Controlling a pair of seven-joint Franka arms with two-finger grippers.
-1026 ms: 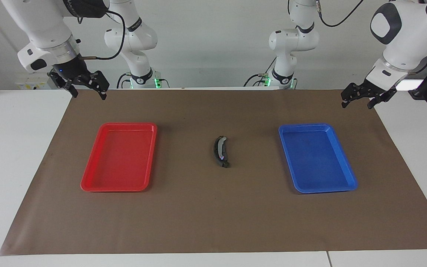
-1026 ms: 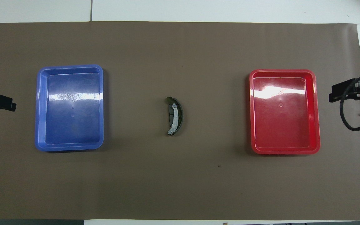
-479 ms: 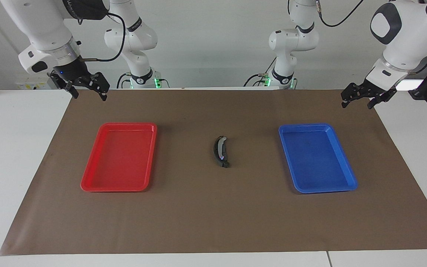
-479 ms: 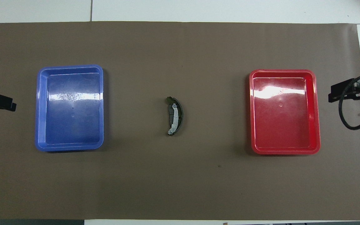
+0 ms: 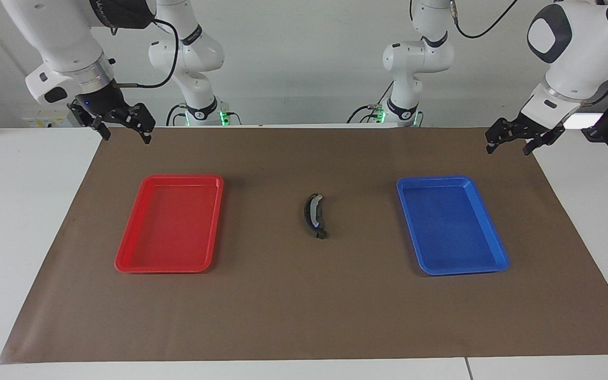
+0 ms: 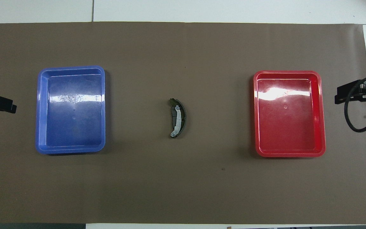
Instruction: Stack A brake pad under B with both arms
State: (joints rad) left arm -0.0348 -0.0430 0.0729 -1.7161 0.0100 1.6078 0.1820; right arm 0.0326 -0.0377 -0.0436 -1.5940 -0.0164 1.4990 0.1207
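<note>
Vs. 1 s ago: right gripper [image 5: 123,122] has lifted slightly; stack and left gripper unchanged. Landmark: red tray [image 5: 124,258], glossy rectangular plastic. Right gripper is over the brown mat [image 5: 283,306] corner near it, fingers apart. B [image 5: 312,210], a black crescent with a silver band, lies on A brake pad [image 5: 321,233], between red tray and blue tray [image 5: 499,258], well apart from both grippers. Left gripper [image 5: 510,143] also spread, empty.

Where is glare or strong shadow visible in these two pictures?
Overhead view: white glare streaks on the floors of the blue tray and the red tray. Facing view: both trays look matte; the stacked brake parts cast only a faint, soft shadow on the brown mat.
</note>
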